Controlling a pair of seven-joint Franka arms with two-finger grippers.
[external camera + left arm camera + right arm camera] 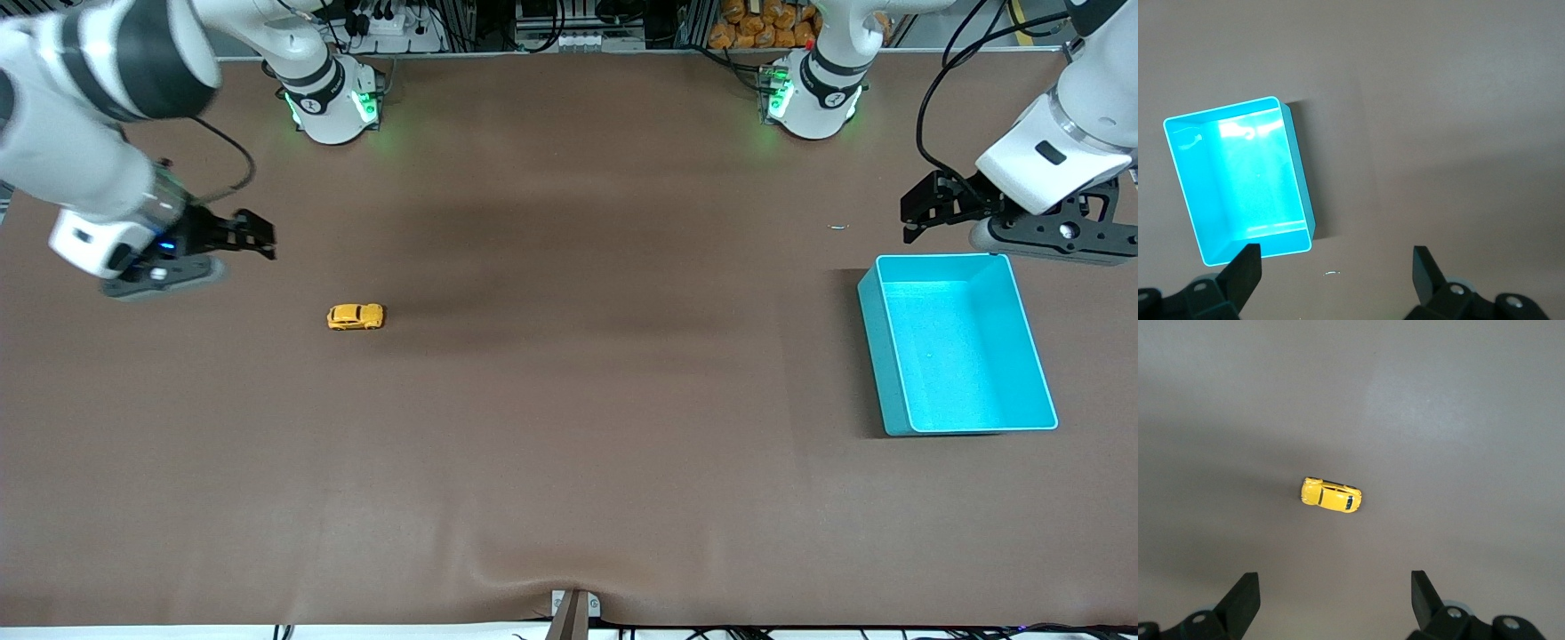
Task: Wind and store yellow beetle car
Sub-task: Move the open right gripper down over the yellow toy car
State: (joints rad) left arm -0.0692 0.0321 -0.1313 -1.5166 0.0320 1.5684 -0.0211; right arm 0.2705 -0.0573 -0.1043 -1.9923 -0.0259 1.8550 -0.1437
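Honestly, nothing's really started yet from where I'm standing. The car (356,316) sits on its wheels on the bare table (569,462), toward the right arm's end, well apart from the bin (956,345) at the left arm's end. Nobody's touching it, so I'd say winding hasn't happened and storing sure hasn't: the bin looks empty apart from a speck or two.

The right gripper (258,236) hangs in the air near the car, not quite over it, jaws spread with nothing between them. Its wrist camera has the car (1331,495) sitting out ahead of the fingers (1243,597). The left gripper (920,213) hangs by the bin's rim on the base side, jaws also spread and empty, looks like it's just waiting.

So everything's left: grab, wind, drop in the bin.
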